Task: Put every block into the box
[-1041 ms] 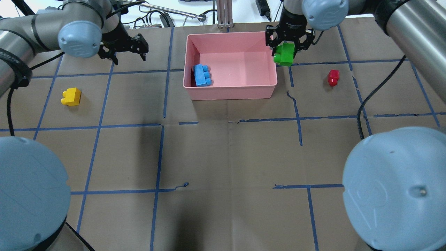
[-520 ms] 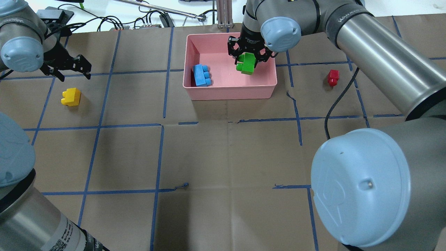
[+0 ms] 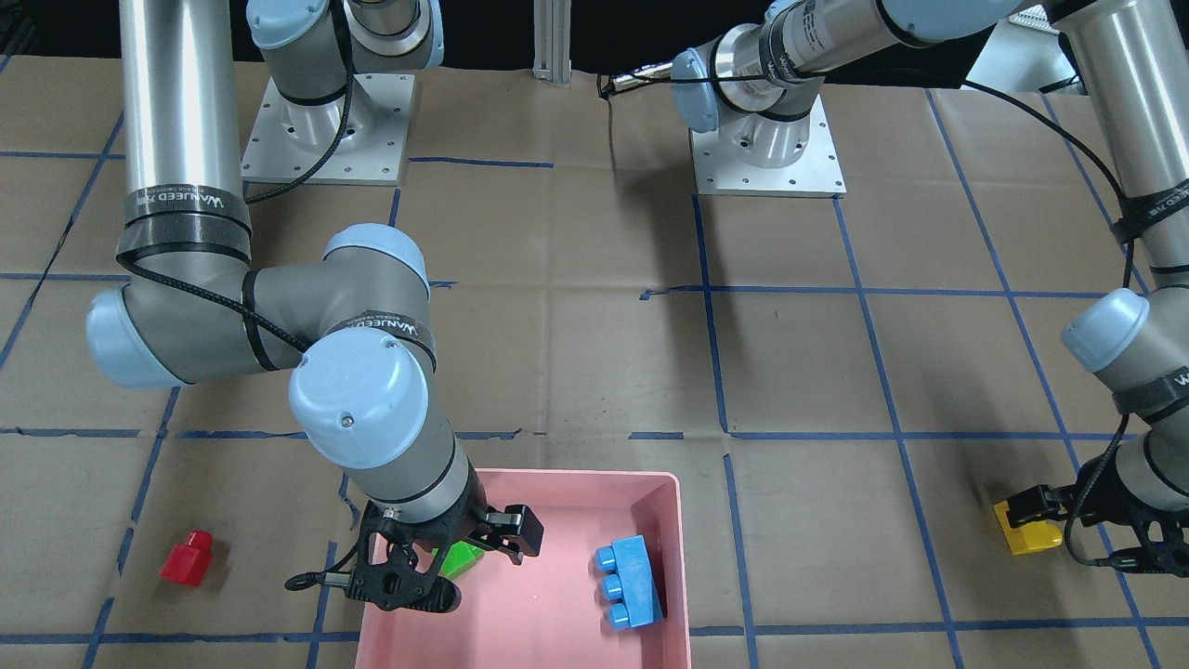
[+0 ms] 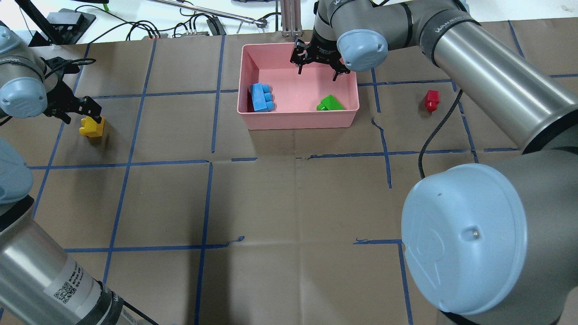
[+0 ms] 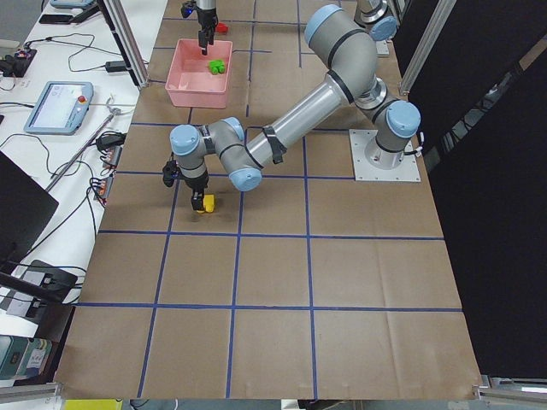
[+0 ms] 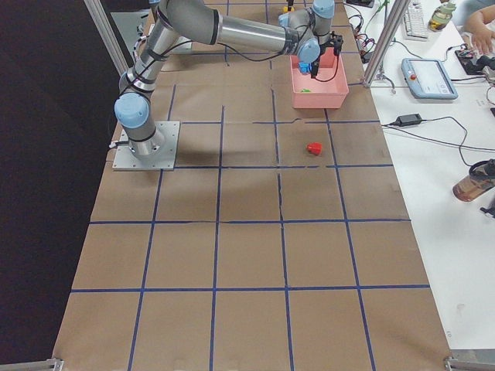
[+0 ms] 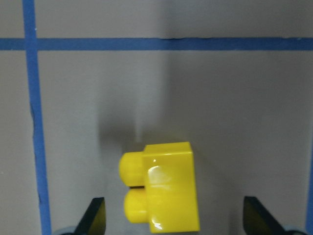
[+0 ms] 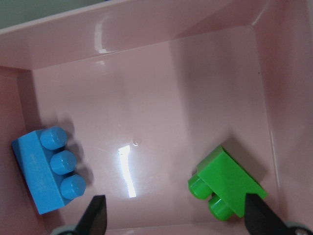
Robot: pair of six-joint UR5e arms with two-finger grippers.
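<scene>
The pink box [image 4: 298, 121] stands at the table's far middle. The blue brick [image 4: 262, 97] lies at its left wall and the green brick [image 4: 330, 103] in its near right corner; both show in the right wrist view, blue [image 8: 49, 169] and green [image 8: 227, 182]. My right gripper [image 4: 317, 70] is open and empty above the box's far right part. The yellow brick [image 4: 92, 126] lies on the table at the far left. My left gripper [image 4: 82, 115] is open just over it; in the left wrist view the brick [image 7: 164, 188] sits between the fingers. The red brick [image 4: 431, 100] lies right of the box.
Blue tape lines grid the brown table cover. Cables and gear [image 4: 194, 25] lie past the far edge, with an aluminium post [image 4: 291, 18] behind the box. The arm bases [image 3: 766, 158] stand on the robot's side of the table.
My right gripper has opened and let go of the green brick, which now lies in the box. My left gripper has moved down to the yellow brick.
</scene>
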